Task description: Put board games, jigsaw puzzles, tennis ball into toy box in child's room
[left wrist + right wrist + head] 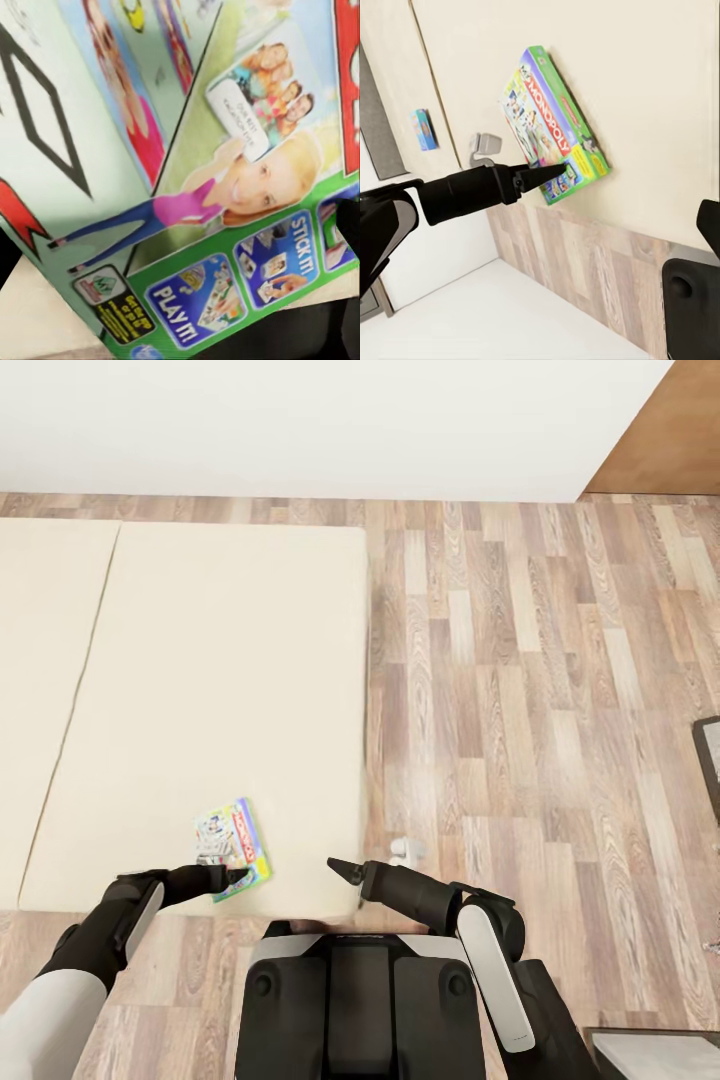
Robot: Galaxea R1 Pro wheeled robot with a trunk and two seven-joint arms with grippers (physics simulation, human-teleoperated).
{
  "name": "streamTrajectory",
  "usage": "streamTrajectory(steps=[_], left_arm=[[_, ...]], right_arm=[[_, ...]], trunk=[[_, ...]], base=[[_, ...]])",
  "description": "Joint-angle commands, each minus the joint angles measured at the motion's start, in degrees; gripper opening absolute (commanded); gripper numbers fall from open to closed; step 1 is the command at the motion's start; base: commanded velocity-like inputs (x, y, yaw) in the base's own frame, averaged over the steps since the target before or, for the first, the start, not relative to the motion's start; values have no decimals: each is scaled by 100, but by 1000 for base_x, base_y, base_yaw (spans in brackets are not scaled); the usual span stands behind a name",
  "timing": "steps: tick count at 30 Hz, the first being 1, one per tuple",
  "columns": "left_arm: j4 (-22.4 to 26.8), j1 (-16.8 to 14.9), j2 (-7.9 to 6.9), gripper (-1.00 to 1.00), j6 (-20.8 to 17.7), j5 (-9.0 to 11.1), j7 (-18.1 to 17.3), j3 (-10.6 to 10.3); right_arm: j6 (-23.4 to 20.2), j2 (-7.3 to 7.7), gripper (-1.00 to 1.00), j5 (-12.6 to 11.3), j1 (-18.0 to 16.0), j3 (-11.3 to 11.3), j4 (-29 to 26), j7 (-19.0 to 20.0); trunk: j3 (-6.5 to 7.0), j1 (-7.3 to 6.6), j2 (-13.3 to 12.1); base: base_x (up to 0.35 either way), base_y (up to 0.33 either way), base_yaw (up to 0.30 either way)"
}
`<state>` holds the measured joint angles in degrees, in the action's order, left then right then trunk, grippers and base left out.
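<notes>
Flat white, green-edged Monopoly box [202, 187] cropped on every side in left wrist view; small blue box [424, 129] too tiny to read (lettering blurred).

The bed [220, 690] takes up the left half of the head view, a low beige mattress with a seam running near to far on its left part, its right edge bordering the wood plank floor [520, 700]. A white, green-edged Monopoly board game [232, 848] is held in my left gripper, over the mattress near its near right corner. In the right wrist view a small blue board game [424, 129] lies on the mattress section beyond the seam, well apart from the Monopoly box.
</notes>
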<state>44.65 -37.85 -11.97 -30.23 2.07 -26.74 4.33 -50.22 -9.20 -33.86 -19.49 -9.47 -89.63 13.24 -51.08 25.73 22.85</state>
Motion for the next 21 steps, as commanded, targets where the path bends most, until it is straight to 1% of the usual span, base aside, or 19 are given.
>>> streamTrajectory(steps=[1,3,13,21], left_arm=[[4,4,90,100,-88,162,-42,7],[2,2,90,100,-88,162,-42,8],[7,5,90,100,-89,162,-42,7],[5,3,84,100,-88,162,-44,14]], right_arm=[[-23,-2,100,37,-2,6,-4,38],[-23,-2,100,37,-2,6,-3,38],[-23,-2,100,37,-2,6,-3,38],[-23,-2,100,37,-2,6,-3,38]], trunk=[[-6,5,7],[-6,5,7],[-6,5,7],[-6,5,7]], base=[[0,-237,0],[0,-194,0],[0,-99,0],[0,-22,0]])
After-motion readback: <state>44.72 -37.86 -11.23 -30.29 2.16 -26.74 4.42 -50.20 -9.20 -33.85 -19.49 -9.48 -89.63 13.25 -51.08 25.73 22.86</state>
